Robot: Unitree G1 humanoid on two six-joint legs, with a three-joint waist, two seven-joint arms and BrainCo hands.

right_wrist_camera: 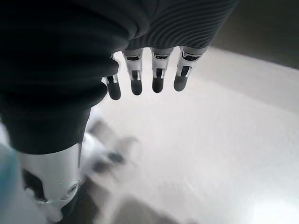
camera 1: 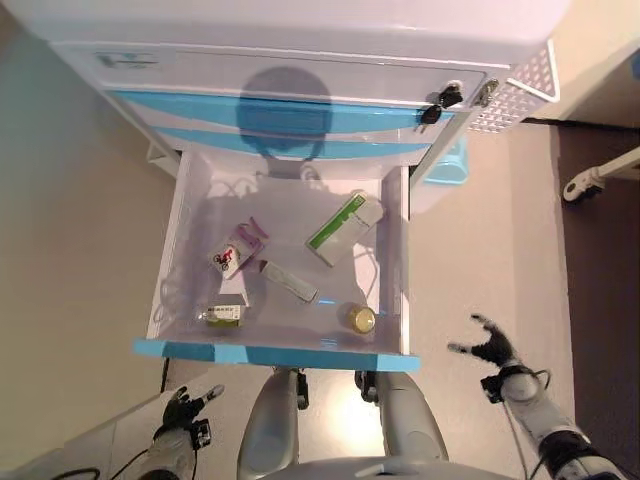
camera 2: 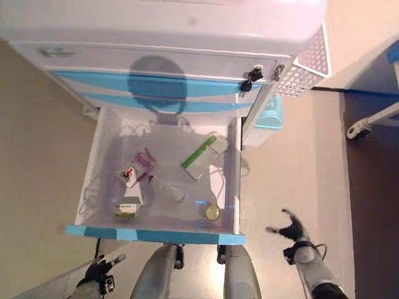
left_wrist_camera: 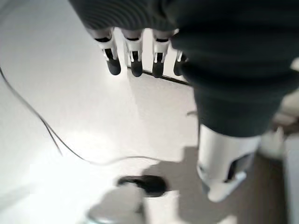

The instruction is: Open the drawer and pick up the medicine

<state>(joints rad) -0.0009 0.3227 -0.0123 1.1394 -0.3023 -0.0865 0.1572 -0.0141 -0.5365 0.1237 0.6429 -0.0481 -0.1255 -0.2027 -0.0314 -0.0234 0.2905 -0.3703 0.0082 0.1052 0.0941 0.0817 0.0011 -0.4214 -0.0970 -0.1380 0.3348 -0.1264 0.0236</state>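
Note:
The white drawer (camera 1: 178,250) with its blue front (camera 1: 275,353) stands pulled out of the cabinet (camera 1: 300,80). Inside lie a green-and-white medicine box (camera 1: 343,227), a pink-and-white packet (camera 1: 236,249), a white tube (camera 1: 290,281), a small green-labelled box (camera 1: 223,316) and a round yellow-lidded jar (camera 1: 361,319). My left hand (camera 1: 185,408) hangs open below the drawer's left front corner, holding nothing. Off to the right of the drawer, over the floor, my right hand (camera 1: 494,350) is open and empty too, its fingers (right_wrist_camera: 135,79) straight.
A white perforated basket (camera 1: 520,90) hangs on the cabinet's right side, with a light blue bin (camera 1: 447,165) below it. A white wheeled leg (camera 1: 595,178) stands on the floor at the far right. Keys (camera 1: 440,103) hang from the cabinet's lock.

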